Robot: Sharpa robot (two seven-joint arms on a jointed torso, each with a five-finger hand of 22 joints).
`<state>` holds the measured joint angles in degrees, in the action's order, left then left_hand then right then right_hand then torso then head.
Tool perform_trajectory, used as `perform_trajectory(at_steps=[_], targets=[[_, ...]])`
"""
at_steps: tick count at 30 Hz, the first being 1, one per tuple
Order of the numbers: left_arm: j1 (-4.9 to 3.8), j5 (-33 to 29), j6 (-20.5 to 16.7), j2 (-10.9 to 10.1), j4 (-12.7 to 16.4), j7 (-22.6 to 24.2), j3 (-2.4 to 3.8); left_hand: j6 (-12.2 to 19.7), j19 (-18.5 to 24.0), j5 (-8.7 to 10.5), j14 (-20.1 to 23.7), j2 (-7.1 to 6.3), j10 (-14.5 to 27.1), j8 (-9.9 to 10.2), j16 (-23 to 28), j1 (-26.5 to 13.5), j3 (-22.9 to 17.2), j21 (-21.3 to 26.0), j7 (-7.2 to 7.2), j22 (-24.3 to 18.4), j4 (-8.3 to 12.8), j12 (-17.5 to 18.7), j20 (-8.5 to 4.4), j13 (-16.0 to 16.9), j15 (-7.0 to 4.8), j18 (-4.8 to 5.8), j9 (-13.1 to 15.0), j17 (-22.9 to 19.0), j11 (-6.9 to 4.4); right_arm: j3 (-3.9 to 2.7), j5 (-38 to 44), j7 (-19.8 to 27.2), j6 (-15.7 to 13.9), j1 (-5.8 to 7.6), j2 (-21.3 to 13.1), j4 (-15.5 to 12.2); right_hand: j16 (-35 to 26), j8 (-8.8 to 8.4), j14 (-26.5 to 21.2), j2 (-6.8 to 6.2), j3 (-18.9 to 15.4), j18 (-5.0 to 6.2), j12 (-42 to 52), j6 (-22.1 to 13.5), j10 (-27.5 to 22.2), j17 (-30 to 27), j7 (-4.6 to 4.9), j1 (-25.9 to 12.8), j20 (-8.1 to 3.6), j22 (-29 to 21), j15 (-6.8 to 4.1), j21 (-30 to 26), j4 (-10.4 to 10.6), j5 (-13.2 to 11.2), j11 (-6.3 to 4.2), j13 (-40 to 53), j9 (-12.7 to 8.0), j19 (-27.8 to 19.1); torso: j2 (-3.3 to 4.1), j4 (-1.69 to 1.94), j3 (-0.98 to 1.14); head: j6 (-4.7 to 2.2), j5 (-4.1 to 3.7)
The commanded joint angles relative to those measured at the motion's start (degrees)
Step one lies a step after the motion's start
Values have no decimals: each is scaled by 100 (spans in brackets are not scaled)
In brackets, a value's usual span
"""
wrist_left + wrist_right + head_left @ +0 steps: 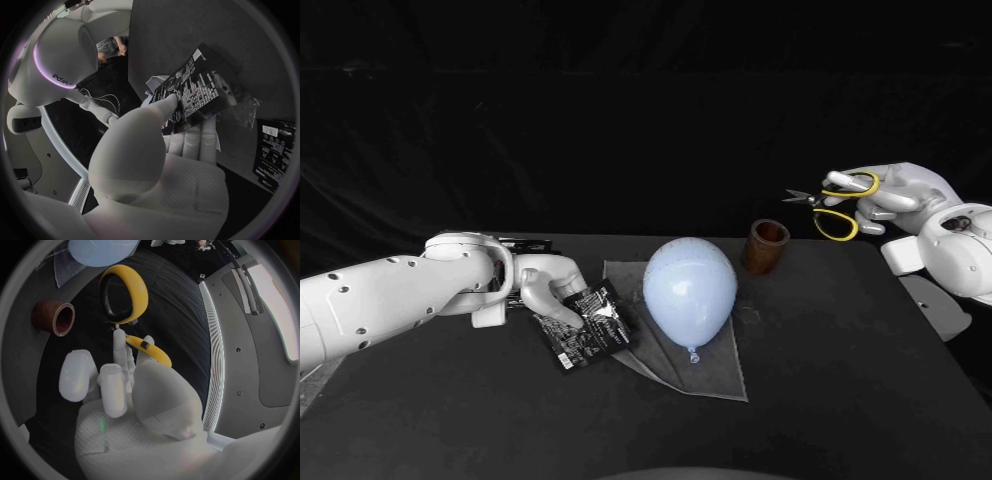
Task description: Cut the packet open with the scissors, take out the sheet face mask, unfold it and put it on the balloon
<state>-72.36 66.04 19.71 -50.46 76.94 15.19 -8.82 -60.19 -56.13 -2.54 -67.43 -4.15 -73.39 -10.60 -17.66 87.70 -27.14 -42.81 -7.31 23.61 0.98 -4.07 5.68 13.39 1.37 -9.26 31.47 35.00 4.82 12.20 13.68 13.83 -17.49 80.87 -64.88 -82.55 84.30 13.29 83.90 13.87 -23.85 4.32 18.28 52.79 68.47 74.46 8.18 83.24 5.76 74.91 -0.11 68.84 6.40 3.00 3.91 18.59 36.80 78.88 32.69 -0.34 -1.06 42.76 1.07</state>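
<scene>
Left hand (548,290): thumb and fingers pinching the black packet (596,325), which hangs tilted from its fingertips.
Right hand (884,200): fingers closed through the yellow handles of the scissors (837,205), blades pointing toward the left hand.
Balloon (689,290): pale blue, between the hands, just beside the packet.
Brown cup (766,247): near the right hand, below the scissors.

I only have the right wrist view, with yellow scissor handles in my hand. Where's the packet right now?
Observer: The left hand holds the black packet just left of the balloon.
Operator: Are my scissors anywhere near it?
Observer: No. The right hand holds the scissors raised on the far side of the balloon, beyond the brown cup, with the blades pointing toward the packet's side.
</scene>
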Motion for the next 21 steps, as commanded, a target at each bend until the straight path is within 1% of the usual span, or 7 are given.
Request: perform_trajectory(at_steps=[1, 5, 10, 14, 17, 19, 21], targets=[[0, 472, 195, 103, -79, -223, 0, -99, 50, -20, 33, 21, 20, 21, -9, 16, -78, -25, -97, 9, 109, -17, -3, 3, 1, -70, -11, 10, -20, -5, -8, 104, 21, 3, -9, -41, 16, 25, 198, 28, -31, 28, 38, -40, -31, 3, 7, 16, 6, 868, -8, -9, 8, -19, -1, 4, -4, 7, 0, 0, 7, 37, -14], [1, 687, 403, 247, -152, -475, -16, -96, 91, -19, 47, 28, 31, 41, -24, -33, -51, -52, -110, 31, 77, -16, 21, -4, 18, -66, -37, 19, -11, -5, -10, 110, 26, 3, -18, -83, 16, 25, 198, 28, -31, 28, 38, -40, -31, 3, 7, 16, 6, 868, -8, -9, 8, -19, -1, 4, -4, 7, -1, 3, 5, 53, -24], [1, 669, 110, 334, -207, -601, -27, 85, 363, -24, 328, 7, 317, 149, 2, -162, 92, 16, -183, 23, -24, 43, 114, -69, 138, -19, -105, 22, 84, -5, -11, 116, 38, 4, -33, -132, 9, 31, 194, 26, -45, 30, 48, -47, -43, -13, 6, 25, 8, 866, -7, -16, -2, -19, -2, 15, -4, 4, 2, 4, 6, 42, -27], [1, 623, -121, 403, -237, -728, -30, 499, 830, -22, 890, -176, 949, 337, 83, -362, 279, 332, -319, -124, -208, 55, 285, -266, 384, 84, -209, -4, 301, -5, -11, 121, 42, 4, -32, -146, 8, 34, 193, 24, -51, 28, 53, -50, -49, -15, 6, 33, 8, 869, -7, -6, -10, -19, -2, 20, -4, 9, -3, 9, 10, 67, -46], [1, 635, -277, 434, -245, -856, -32, 857, 975, -15, 1174, -356, 1202, 458, 135, -531, 402, 620, -426, -302, -394, 51, 414, -377, 508, 116, -279, -54, 413, -5, -11, 125, 44, 4, -34, -161, 7, 37, 192, 21, -58, 29, 59, -53, -55, -19, 6, 42, 9, 867, -7, -12, -18, -19, -2, 26, -3, 6, -3, 5, 9, 75, -46], [1, 640, -424, 439, -253, -925, -32, 1002, 1027, -21, 1305, -408, 1322, 489, 162, -556, 444, 790, -447, -412, -474, 39, 479, -429, 556, 117, -304, -88, 450, -5, -11, 127, 46, 5, -36, -169, 7, 37, 192, 21, -58, 29, 59, -53, -55, -19, 6, 42, 9, 867, -7, -12, -18, -19, -2, 26, -3, 6, 0, 2, 10, 75, -51], [1, 643, -600, 435, -266, -973, -33, 1208, 1114, -20, 1531, -515, 1552, 521, 228, -604, 568, 1064, -556, -589, -591, 21, 587, -511, 659, 122, -329, -156, 507, -5, -11, 129, 46, 5, -37, -173, 5, 39, 191, 21, -60, 29, 61, -54, -57, -22, 6, 44, 9, 868, -8, -10, -20, -18, -2, 28, -3, 7, -1, 1, 11, 69, -47]])
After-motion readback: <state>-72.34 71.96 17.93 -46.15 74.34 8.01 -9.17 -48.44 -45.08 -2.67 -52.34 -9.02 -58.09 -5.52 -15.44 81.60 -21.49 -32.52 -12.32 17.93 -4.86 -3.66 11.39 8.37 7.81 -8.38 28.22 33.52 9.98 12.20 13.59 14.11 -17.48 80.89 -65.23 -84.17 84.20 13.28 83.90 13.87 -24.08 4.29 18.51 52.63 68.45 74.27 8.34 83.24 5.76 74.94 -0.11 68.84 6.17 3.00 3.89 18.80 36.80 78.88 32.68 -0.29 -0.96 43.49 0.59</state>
